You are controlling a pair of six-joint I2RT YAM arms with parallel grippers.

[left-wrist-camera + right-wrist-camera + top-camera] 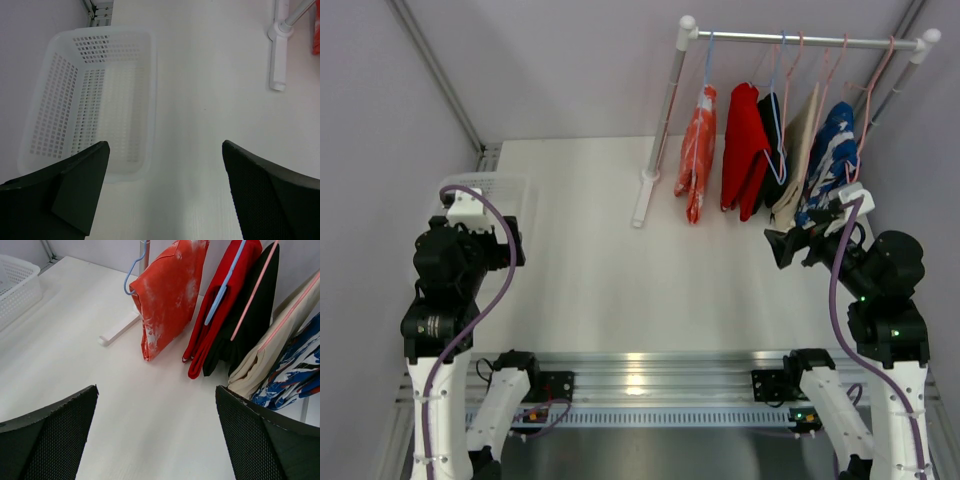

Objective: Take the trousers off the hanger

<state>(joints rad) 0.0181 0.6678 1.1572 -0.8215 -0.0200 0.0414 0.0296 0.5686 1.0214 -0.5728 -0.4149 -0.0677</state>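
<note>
The orange-red trousers with white marks hang folded over a thin light-blue wire hanger at the left end of the rail. In the right wrist view the trousers hang ahead and the hanger's blue wire shows at their left edge. My right gripper is open and empty, high over the table, well short of the trousers. It shows in the top view at the right. My left gripper is open and empty beside the white basket.
A deep-red garment, a dark one on a pink hanger, a beige one and a blue-and-white one hang right of the trousers. The rack's white post and foot stand left of them.
</note>
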